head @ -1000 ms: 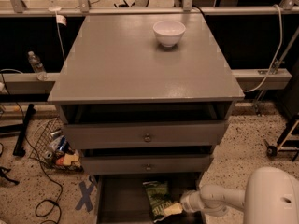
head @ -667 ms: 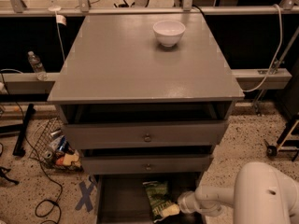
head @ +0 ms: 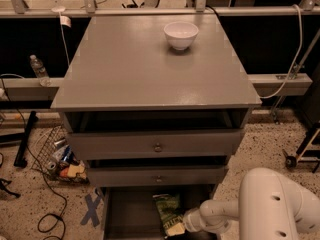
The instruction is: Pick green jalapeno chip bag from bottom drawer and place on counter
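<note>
The green jalapeno chip bag (head: 167,205) lies in the open bottom drawer (head: 129,215), right of its middle, with its near end toward me. My gripper (head: 177,228) comes in from the right on the white arm (head: 260,209) and sits at the bag's near end, low in the drawer. The counter (head: 145,69) is the grey top of the cabinet, well above. The drawer's front part is cut off by the bottom edge of the view.
A white bowl (head: 181,34) stands at the counter's back right. The two upper drawers (head: 157,146) stand slightly open above the bag. A wire basket of clutter (head: 61,160), cables and blue tape (head: 93,208) lie on the floor at left; a wheeled stand (head: 302,151) is at right.
The arm has shifted left, and its big white link now fills more of the lower right. The gripper stays at the bag's near end. The bag has not visibly moved.
</note>
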Motion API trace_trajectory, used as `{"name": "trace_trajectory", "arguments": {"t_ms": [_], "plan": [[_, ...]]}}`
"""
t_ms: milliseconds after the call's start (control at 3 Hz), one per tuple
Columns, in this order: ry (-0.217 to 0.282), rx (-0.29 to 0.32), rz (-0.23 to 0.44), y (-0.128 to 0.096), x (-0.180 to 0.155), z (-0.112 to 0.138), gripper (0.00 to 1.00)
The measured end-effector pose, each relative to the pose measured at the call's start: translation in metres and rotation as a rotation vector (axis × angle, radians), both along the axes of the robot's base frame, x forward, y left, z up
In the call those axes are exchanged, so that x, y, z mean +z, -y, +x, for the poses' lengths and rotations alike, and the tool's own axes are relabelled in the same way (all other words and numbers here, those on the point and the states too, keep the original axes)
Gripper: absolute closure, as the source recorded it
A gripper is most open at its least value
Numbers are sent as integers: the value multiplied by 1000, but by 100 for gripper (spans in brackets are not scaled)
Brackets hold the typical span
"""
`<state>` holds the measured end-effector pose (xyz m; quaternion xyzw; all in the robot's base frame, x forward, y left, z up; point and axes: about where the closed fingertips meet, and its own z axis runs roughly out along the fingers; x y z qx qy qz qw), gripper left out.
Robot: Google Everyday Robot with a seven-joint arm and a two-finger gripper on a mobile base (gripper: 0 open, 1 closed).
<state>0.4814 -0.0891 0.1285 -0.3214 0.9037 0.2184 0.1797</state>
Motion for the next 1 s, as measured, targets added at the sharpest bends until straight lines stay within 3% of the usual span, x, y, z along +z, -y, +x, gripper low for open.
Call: {"name": "trace_trajectory", "arguments": {"t_ms": [333, 667, 1000], "plan": [[12, 19, 9, -10, 8, -4, 39], [66, 20, 35, -9, 38, 8, 70], [86, 9, 87, 6, 65, 13, 93]]}}
